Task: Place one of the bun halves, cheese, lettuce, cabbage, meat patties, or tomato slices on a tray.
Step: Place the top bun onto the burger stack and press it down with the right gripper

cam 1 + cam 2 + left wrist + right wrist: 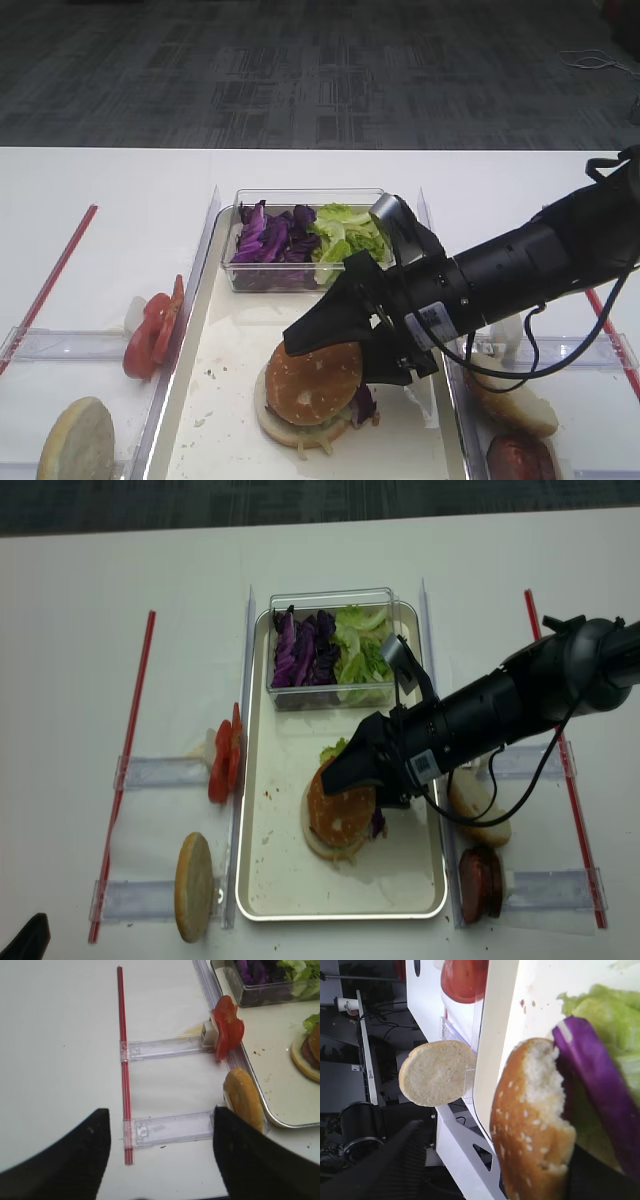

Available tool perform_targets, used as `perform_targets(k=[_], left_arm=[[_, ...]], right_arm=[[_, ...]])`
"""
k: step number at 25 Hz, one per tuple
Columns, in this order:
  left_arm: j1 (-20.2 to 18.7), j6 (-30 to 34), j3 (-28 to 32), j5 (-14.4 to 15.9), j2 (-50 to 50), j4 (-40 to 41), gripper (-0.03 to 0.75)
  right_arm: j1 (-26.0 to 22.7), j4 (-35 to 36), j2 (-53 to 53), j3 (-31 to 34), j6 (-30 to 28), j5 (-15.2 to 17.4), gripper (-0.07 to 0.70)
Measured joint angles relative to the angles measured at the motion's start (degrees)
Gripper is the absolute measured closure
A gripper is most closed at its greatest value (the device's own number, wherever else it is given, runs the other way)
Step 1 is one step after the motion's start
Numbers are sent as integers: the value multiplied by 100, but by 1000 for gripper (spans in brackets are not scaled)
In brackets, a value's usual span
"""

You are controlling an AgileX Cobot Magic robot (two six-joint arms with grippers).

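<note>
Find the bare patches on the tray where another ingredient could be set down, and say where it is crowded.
Free: tray lining left of and below the stacked burger. Crowded: the far end with the clear box, and the middle, where the right gripper hangs over the sesame bun top.

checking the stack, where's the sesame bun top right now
In the overhead view the sesame bun top sits on the burger stack mid-tray, just below the clear box, with the right gripper over it.

One high camera faces the counter from the front, angled down; the realsense looks straight down. Both share the tray. Right wrist camera sits very close over the sesame bun top; left wrist looks along the counter's left racks.
</note>
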Motion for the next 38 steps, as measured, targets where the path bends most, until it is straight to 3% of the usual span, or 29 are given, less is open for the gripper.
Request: perform_targets(k=[9, 20, 38], left_arm=[[0, 0, 0, 0, 0, 0, 293], [0, 0, 0, 0, 0, 0, 293], [0, 0, 0, 0, 0, 0, 293]], right_arm=[[0, -270, -229, -10, 265, -304, 138], [0, -413, -262, -24, 552, -439, 138], [0, -2319, -262, -1047, 2293, -558, 138]])
